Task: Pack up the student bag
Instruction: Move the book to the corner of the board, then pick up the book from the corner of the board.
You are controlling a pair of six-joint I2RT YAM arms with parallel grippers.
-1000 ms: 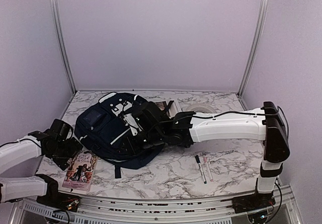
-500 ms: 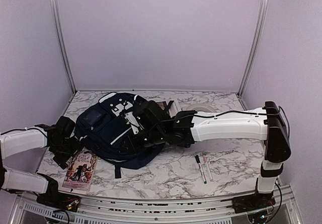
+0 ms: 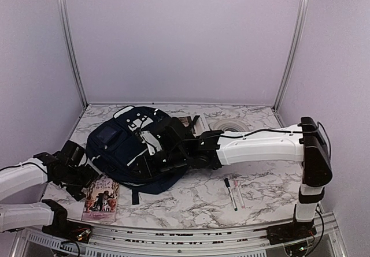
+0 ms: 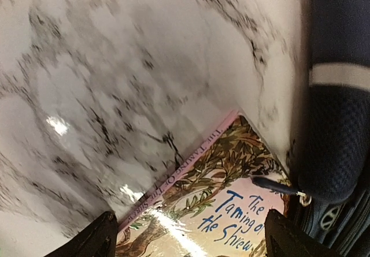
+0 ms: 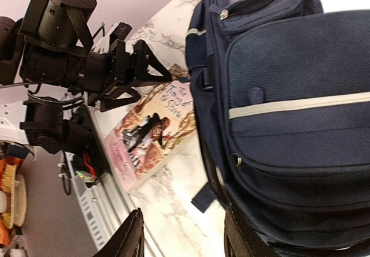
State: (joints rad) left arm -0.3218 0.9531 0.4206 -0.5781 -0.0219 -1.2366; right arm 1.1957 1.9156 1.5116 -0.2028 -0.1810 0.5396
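Observation:
The student bag (image 3: pixel 130 147) is a navy backpack lying flat at the table's left-centre. It also shows in the right wrist view (image 5: pixel 289 95) and at the right edge of the left wrist view (image 4: pixel 338 95). A pink book, "The Taming of the Shrew" (image 3: pixel 101 193), lies on the table just in front of the bag's left side. My left gripper (image 3: pixel 85 179) is open and empty, its jaws spread over the book's top end (image 4: pixel 231 211). My right gripper (image 3: pixel 155 152) is open and empty, hovering over the bag's front edge (image 5: pixel 185 239).
Two pens (image 3: pixel 232 193) lie on the marble table (image 3: pixel 191 202) to the right of the bag. A clear round roll (image 3: pixel 228 123) and another flat item (image 3: pixel 188 121) lie to the right of the bag. The left arm shows in the right wrist view (image 5: pixel 75 66).
My left gripper has dropped toward the book's top end, and the book has shifted a little to the right. My right gripper has barely moved over the bag.

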